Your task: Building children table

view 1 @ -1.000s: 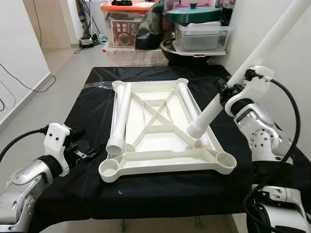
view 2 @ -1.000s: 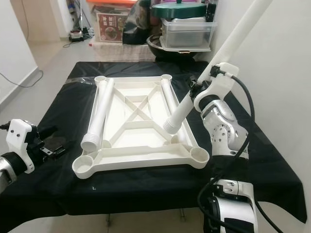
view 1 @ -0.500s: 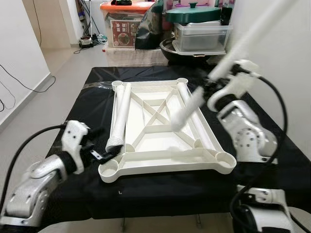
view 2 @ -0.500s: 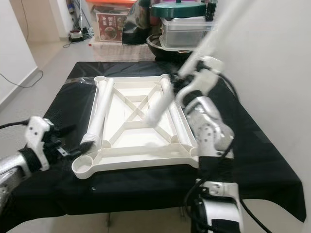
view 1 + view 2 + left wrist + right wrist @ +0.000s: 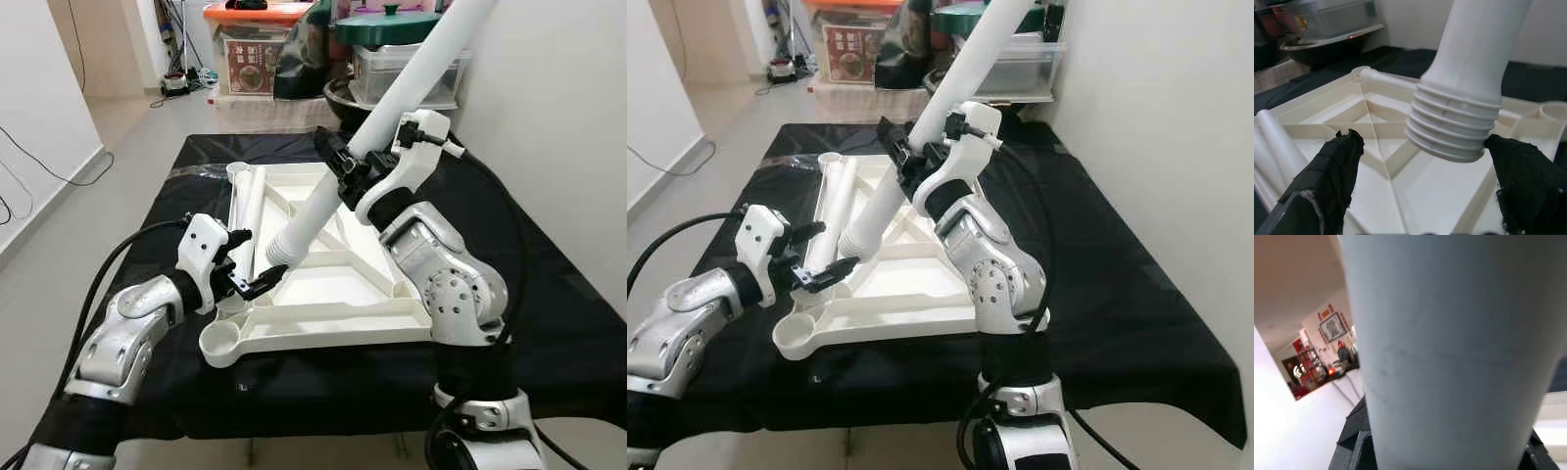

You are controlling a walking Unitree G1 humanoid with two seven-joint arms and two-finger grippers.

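Observation:
An upside-down white table top (image 5: pixel 333 311) lies on the black-covered table (image 5: pixel 549 313). My right gripper (image 5: pixel 345 174) is shut on a long white table leg (image 5: pixel 392 103) held slanted, its threaded end (image 5: pixel 277 253) low over the top's front-left part. My left gripper (image 5: pixel 255 262) stands open there, with one black finger (image 5: pixel 1327 181) on each side of the threaded end (image 5: pixel 1454 132), apart from it. An empty round corner socket (image 5: pixel 220 343) sits just below and in front. A second leg (image 5: pixel 251 201) lies along the top's left side.
Plastic storage boxes (image 5: pixel 402 73) and a green-lidded pot (image 5: pixel 390 27) stand behind the table. A white wall (image 5: pixel 558 127) runs close along the right. Open floor with cables (image 5: pixel 59 176) lies to the left.
My right arm has swung the leg leftward across the table top, bringing its threaded end to the front-left. My left gripper has risen and moved right to that end.

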